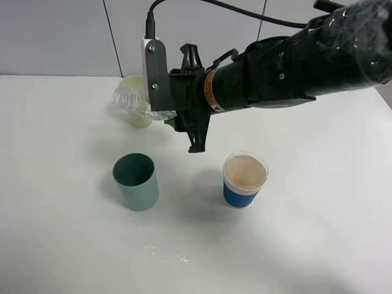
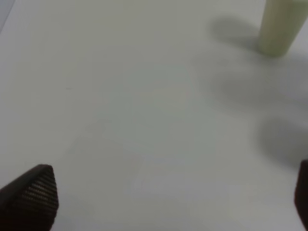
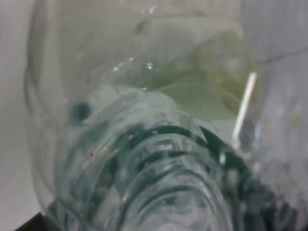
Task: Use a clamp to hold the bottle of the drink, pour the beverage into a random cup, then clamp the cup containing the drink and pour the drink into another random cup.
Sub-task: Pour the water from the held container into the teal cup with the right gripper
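My right gripper (image 1: pixel 153 92) is shut on the clear bottle (image 1: pixel 131 101) and holds it on its side in the air, with the open, capless mouth pointing left. In the right wrist view the bottle (image 3: pixel 144 144) fills the picture, ribbed and clear. The teal tumbler (image 1: pixel 135 181) stands upright on the table, nearer the front than the bottle's mouth. The blue-sleeved cup (image 1: pixel 245 179) stands upright to its right, with a pinkish inside. My left gripper (image 2: pixel 168 197) is open over bare table and out of the exterior view.
A pale yellow-green cup (image 1: pixel 136 104) stands behind the bottle; it also shows in the left wrist view (image 2: pixel 281 26). A few water drops (image 1: pixel 165 254) lie on the white table (image 1: pixel 318 233) near the front. The black right arm (image 1: pixel 288 61) reaches in from the upper right.
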### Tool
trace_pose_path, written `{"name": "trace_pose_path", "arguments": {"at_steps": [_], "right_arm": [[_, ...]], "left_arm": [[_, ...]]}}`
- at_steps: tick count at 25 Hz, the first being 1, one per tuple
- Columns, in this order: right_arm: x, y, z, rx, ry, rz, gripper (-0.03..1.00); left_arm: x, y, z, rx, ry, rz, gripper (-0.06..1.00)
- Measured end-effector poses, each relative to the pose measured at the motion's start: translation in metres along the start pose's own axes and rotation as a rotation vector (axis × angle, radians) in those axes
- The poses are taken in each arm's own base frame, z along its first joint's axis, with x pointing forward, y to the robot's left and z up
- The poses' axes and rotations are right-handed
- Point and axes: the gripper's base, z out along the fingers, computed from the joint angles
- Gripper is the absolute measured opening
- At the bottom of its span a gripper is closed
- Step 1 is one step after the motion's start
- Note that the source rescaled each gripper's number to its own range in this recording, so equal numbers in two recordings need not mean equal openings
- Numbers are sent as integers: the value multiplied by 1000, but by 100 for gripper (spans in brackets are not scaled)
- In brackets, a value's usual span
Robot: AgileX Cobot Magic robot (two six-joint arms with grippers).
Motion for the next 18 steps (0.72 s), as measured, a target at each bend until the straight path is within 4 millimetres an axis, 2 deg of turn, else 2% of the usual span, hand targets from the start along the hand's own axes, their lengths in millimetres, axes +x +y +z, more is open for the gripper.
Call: {"name": "trace_pose_path", "arguments": {"at_steps": [8,18], "right_arm": [[-6,3,0,-7,-6,-65,2],[2,3,0,-12,74,-158,2]], "left_arm": [[0,0,0,0,0,0,100],[0,0,0,0,0,0,100]]}}
